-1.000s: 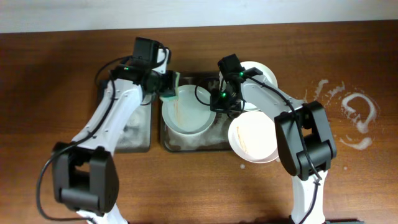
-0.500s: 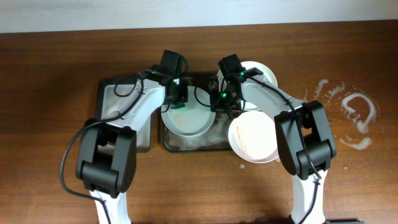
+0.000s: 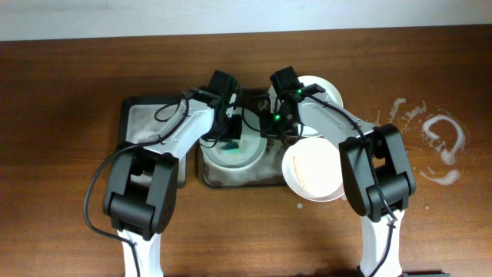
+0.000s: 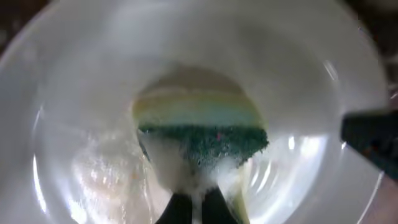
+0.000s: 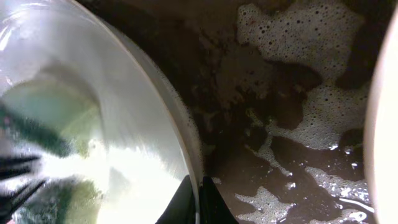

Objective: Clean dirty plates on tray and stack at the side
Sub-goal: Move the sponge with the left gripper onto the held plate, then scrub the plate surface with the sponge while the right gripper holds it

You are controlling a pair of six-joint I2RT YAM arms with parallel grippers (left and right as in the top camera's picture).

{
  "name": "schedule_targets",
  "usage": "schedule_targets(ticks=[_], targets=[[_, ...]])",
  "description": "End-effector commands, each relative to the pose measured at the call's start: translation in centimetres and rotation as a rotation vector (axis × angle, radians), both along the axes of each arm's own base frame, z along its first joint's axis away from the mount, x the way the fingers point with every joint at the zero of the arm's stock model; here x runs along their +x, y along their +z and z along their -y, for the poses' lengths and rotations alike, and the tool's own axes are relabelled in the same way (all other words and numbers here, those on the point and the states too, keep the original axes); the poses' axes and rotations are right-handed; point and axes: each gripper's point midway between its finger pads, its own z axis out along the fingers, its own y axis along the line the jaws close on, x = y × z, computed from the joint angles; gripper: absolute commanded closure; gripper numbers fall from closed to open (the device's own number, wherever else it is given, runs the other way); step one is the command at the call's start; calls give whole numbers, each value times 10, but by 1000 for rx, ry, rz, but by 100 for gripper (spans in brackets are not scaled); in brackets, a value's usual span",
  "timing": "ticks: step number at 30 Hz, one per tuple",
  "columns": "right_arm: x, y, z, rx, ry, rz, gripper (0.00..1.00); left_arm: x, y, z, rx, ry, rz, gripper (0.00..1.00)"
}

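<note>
Sponge (image 4: 202, 134) moved onto plate (image 4: 87, 81), foam blurring left claw (image 4: 198, 202).

You'll find a soapy green-and-yellow sponge (image 4: 202, 134) right at the tips of the left fingers (image 4: 177, 213), a smaller dark tray (image 3: 142, 119) off to their left on the wooden table (image 3: 61, 154), and white foam smears (image 3: 438, 142) well right of the right fingers (image 5: 181, 206).

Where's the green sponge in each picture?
Overhead: the sponge is near the middle, on the plate.
Left wrist: the sponge is at the centre, foamy, against the plate.
Right wrist: the sponge is at the left edge, blurry, inside the plate.
Shared landmark: that plate.
</note>
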Motion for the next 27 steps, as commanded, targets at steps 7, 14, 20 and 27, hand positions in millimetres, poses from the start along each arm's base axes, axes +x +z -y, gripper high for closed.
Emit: schedule_targets(ticks=[7, 14, 20, 27], targets=[[-7, -12, -3, 9, 11, -33, 96, 28, -8, -62, 359, 116, 152, 99], [-7, -12, -3, 9, 11, -34, 96, -28, -7, 30, -149, -238, -84, 99], [-7, -12, -3, 9, 11, -34, 96, -2, -42, -44, 287, 84, -11, 99], [-7, -12, -3, 9, 11, -33, 96, 29, -25, -92, 538, 266, 179, 99]])
